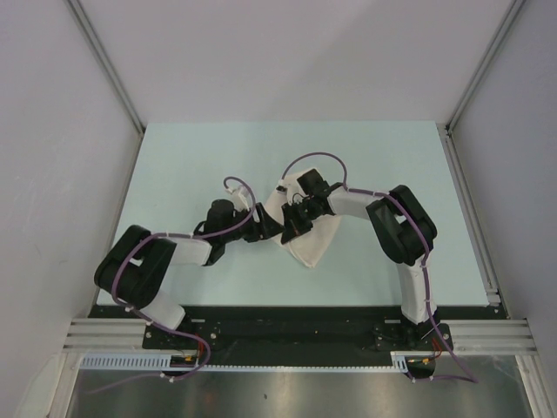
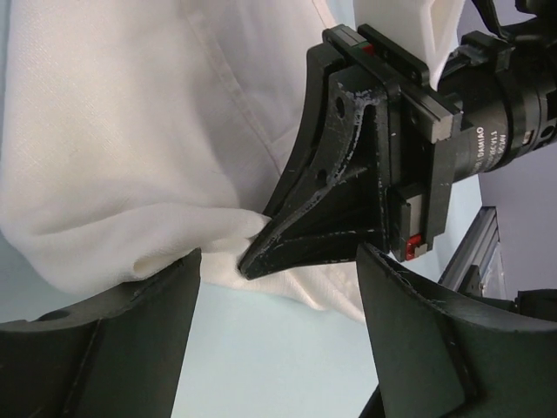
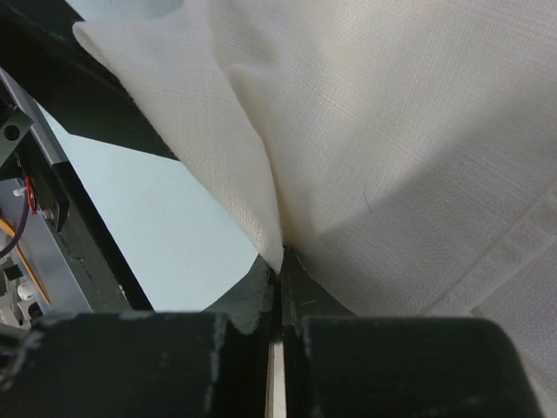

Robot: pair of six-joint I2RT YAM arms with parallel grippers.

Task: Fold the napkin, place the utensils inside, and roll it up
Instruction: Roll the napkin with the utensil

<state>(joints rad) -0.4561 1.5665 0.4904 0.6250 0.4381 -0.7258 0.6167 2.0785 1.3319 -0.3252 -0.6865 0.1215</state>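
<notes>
Top view: napkin (image 1: 315,244) sits mid-frame on the pale surface (image 1: 209,157), bunched into a pointed white shape with its tip toward the bottom of the frame. Both my arms meet over it. My left pincer (image 1: 271,230) comes in from the left edge of the cloth and my right pincer (image 1: 294,228) from above it. From up here I cannot tell how the jaws stand; the wrist bodies cover them.

Left wrist view settles the left side. My left pincer (image 2: 278,335) is spread wide, one finger in each lower corner, nothing between them but bare surface. The napkin (image 2: 130,131) fills the upper left, its folded bulge just above my left finger; contact unclear. This view shows my right pincer (image 2: 254,257) from outside, its black tip nipping a wrinkle of cloth at mid-frame.

Right wrist view gives the grip itself. My right pincer (image 3: 278,277) is clamped tight on a fold of the napkin (image 3: 392,131), jaws meeting at lower centre, cloth fanning out to the upper right. A patch of surface (image 3: 157,218) shows at the left.
</notes>
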